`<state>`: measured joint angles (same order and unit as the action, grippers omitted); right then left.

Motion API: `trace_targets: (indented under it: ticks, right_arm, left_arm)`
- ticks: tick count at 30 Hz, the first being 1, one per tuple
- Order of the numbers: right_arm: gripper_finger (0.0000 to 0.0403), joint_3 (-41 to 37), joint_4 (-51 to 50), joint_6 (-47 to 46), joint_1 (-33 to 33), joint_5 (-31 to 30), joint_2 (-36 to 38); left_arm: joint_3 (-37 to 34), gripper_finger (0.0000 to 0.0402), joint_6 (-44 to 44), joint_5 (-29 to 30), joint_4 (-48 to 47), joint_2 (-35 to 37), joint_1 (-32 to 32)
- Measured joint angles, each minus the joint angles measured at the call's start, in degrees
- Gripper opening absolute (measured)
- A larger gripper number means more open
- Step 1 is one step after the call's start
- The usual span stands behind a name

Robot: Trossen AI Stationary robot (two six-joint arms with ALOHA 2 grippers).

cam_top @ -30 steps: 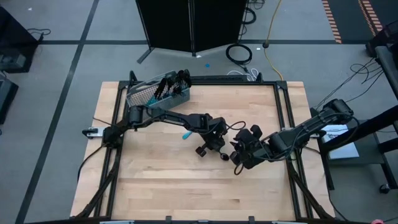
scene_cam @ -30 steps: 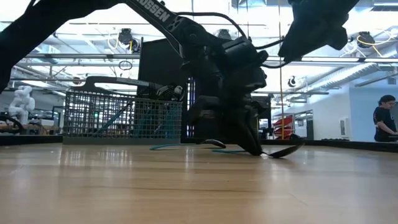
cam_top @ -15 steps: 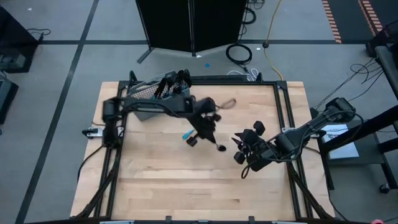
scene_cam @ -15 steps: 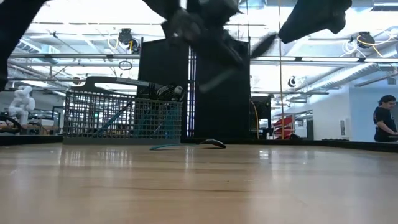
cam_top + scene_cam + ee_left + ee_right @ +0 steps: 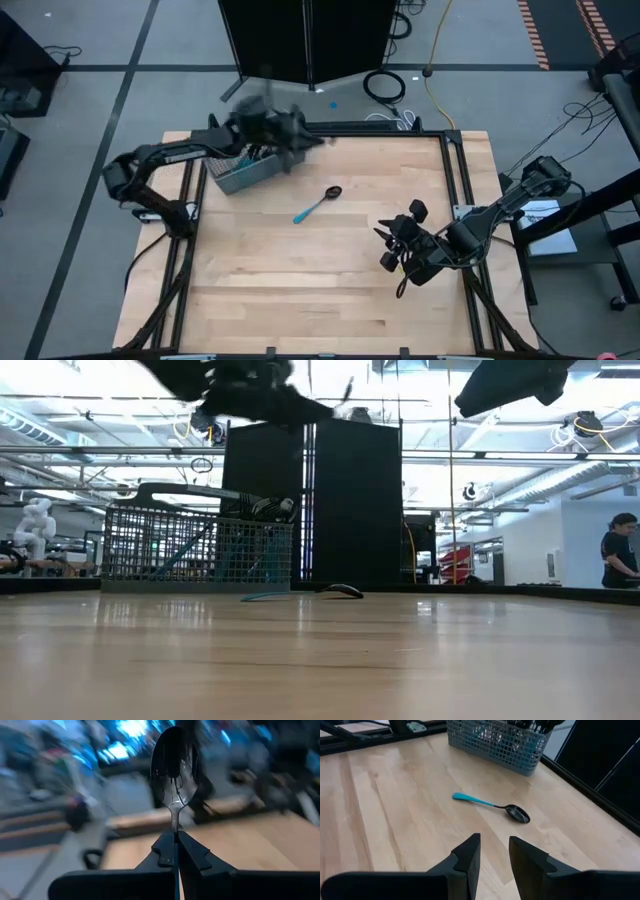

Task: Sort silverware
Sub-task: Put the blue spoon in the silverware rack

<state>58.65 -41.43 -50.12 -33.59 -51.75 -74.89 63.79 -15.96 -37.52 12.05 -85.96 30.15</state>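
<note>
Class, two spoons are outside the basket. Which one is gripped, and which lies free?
The spoon pinched in the left gripper is gripped, bowl outward; the other spoon lies alone on the table.

Bench [image 5: 300, 290]: pale blond wood with fine straight grain, framed in black rails.
Basket [image 5: 495, 742]: grey wire mesh in a small square grid, at the far left corner.
Loose spoon [image 5: 317, 203]: bright light-blue handle, dark shiny bowl.
Held spoon [image 5: 173, 767]: dark mirror-bright bowl, silvery neck.
Left gripper [image 5: 177, 857]: matte black fingers.
Right gripper [image 5: 492, 855]: matte black fingers.
Cutlery in the basket [image 5: 262, 150]: dark heads, light-blue handles.
Floor [image 5: 80, 110]: grey with black lines.
</note>
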Motion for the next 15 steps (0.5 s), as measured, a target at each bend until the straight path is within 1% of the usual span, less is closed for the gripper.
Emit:
trace_targets:
  ticks: [2, 4, 6, 7, 9, 12, 15]
  right_arm:
    - [0.0098, 0.0, 0.1, 0.0, -0.6, -0.7, 0.0]
    - [0.0098, 0.0, 0.1, -0.1, -1.0, -0.9, 0.0]
    - [0.0098, 0.0, 0.2, -0.1, -1.1, -1.1, 0.0]
    - [0.0098, 0.0, 0.2, -0.2, -1.1, -1.1, 0.0]
    - [0.0098, 0.0, 0.8, -0.1, -1.0, -1.5, 0.0]
    - [0.0098, 0.0, 1.0, 0.3, -1.0, -2.8, 0.0]
    - [0.0098, 0.0, 1.0, 0.5, -0.9, -3.9, 0.0]
  left_arm:
    - [-6.2, 0.0, 6.3, 0.5, 13.3, 1.5, 3.4]
    - [-12.0, 0.0, 12.4, 2.6, 25.0, 1.7, 6.6]
    - [-16.2, 0.0, 17.0, 6.8, 34.1, 1.6, 9.1]
    - [-17.8, 0.0, 18.5, 9.2, 37.3, 1.6, 10.0]
    - [-19.5, 0.0, 19.7, 13.9, 41.4, 1.0, 11.1]
    - [-20.7, 0.0, 19.9, 18.7, 40.4, -0.3, 11.8]
    - [-20.5, 0.0, 20.1, 21.5, 42.2, -1.8, 11.5]
